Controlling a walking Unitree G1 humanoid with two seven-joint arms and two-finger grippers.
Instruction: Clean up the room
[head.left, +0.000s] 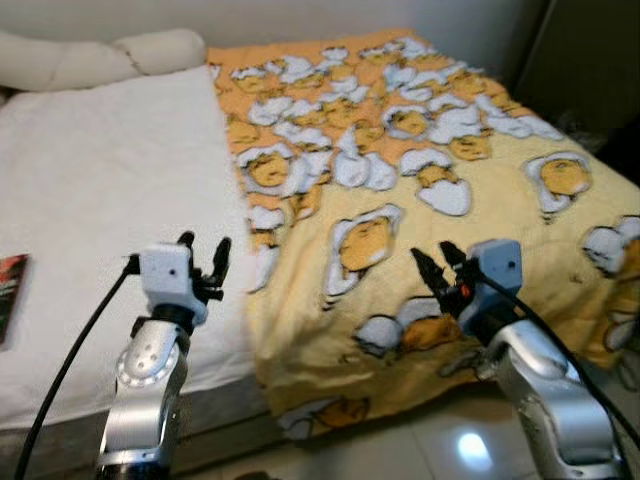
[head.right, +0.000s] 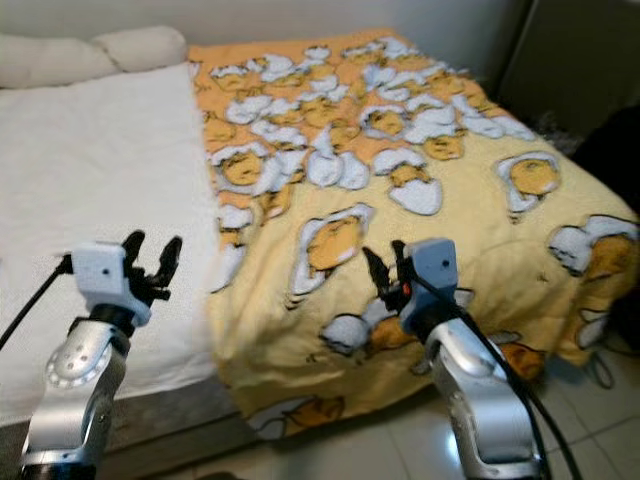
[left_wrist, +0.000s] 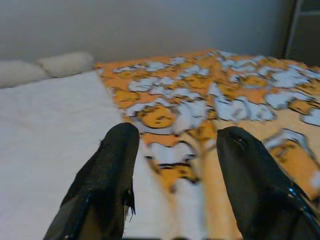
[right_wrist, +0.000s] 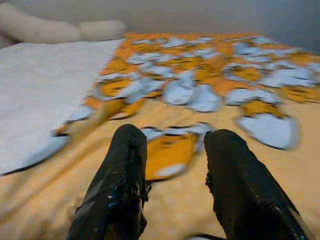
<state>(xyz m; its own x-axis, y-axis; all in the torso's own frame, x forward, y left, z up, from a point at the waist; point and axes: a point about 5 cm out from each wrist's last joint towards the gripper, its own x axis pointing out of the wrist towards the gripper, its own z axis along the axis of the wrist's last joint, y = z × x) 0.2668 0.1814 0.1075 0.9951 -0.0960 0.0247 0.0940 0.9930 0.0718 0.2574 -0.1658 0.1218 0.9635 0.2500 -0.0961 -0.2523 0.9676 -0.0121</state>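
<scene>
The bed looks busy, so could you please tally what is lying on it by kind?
Pillows: 2
Patterned yellow blanket: 1
White sheet: 1
Dark red booklet at the sheet's edge: 1
Total: 5

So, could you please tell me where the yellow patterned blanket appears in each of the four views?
Left eye view: yellow patterned blanket covers the bed's right half.
Right eye view: the same, hanging over the foot edge.
Left wrist view: beyond the left end effector.
Right wrist view: under the right end effector.
Shared landmark: its edge against the white sheet.
</scene>
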